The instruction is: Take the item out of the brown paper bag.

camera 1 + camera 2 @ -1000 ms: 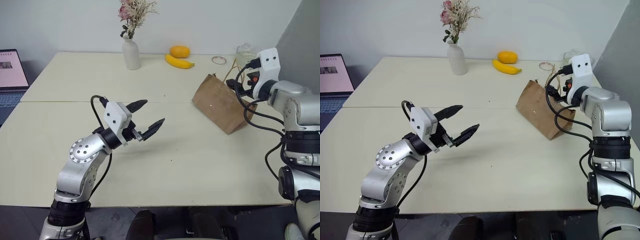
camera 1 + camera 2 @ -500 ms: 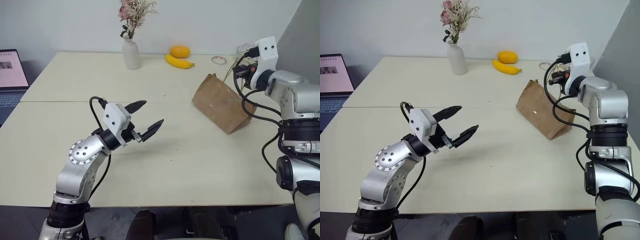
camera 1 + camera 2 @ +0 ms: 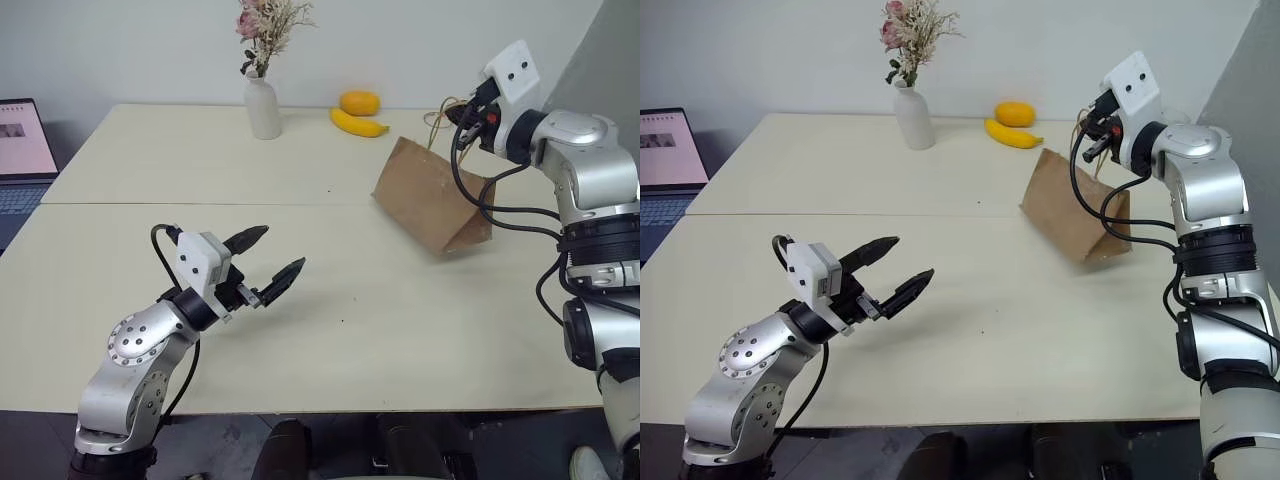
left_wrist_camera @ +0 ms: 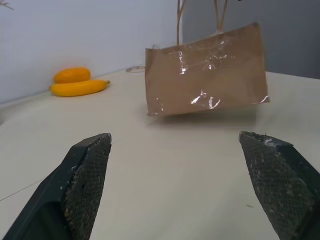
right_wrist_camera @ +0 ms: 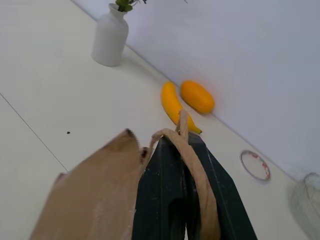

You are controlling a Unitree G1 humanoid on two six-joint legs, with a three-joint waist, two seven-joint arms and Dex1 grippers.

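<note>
The right gripper [image 5: 182,220] has its fingers closed on the string handle [image 5: 192,162] of the brown paper bag [image 3: 432,197], lifting it just off the desk [image 3: 330,260] at far right. The left gripper [image 3: 262,265] hovers wide open and empty, nearer left. No ketchup bottle is visible, presumably inside; extraction remains.

Readable text: none on any thing in these views.
Crinkled brown kraft paper bag [image 3: 428,205]: plain faces, no print or logo to be seen.
Open laptop with a lit screen [image 3: 22,138]: a pink and white page shows at the tabletop's far left edge, its writing too small to read.
White ceramic vase [image 3: 263,108]: unmarked.
White camera housings on the wrists: no lettering to be made out.
</note>
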